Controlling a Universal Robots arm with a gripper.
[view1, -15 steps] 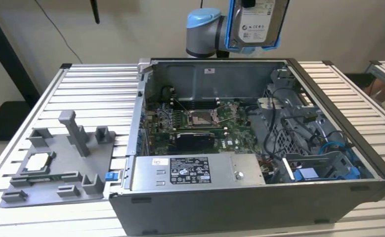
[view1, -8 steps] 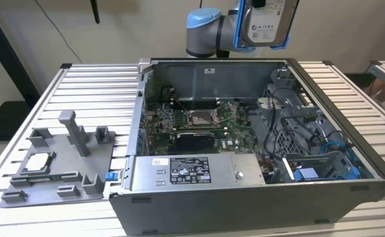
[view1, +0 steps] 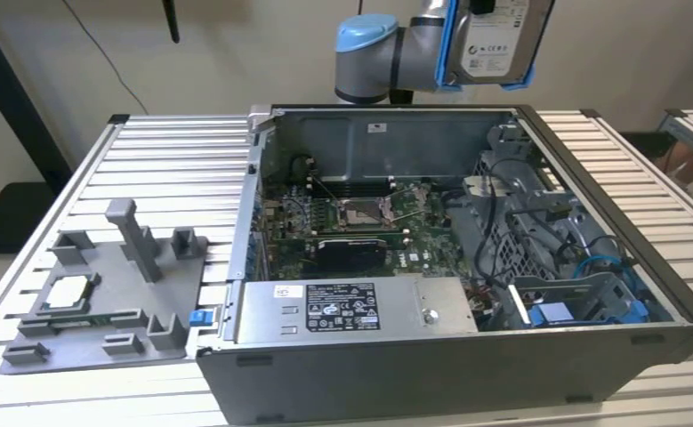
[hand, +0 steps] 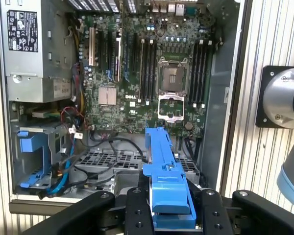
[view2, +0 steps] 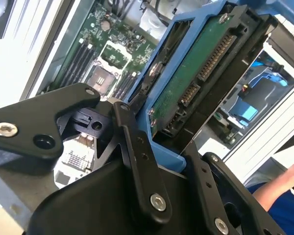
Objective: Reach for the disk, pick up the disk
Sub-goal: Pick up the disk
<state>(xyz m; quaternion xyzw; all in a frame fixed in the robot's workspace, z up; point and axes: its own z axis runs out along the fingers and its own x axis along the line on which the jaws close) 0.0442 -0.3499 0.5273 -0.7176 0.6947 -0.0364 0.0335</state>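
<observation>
The disk [view1: 495,40], silver-grey with a white label and a bright blue frame, hangs high above the back edge of the open computer case [view1: 679,307] in the exterior view. In the second wrist view its green circuit-board underside [view2: 191,78] faces the camera, and the black fingers [view2: 137,147] press on its blue frame. My gripper [hand: 172,196] is shut on the disk [hand: 166,171], one finger on each side of the blue frame. The disk touches nothing else.
Below lie the motherboard [view1: 358,218], a long grey box with a sticker [view1: 346,307] and a blue drive bay [view1: 560,316]. A grey fixture [view1: 108,302] holding a small silver chip [view1: 68,292] sits at the exterior view's left. A person's hand and blue sleeve [view2: 284,196] are nearby.
</observation>
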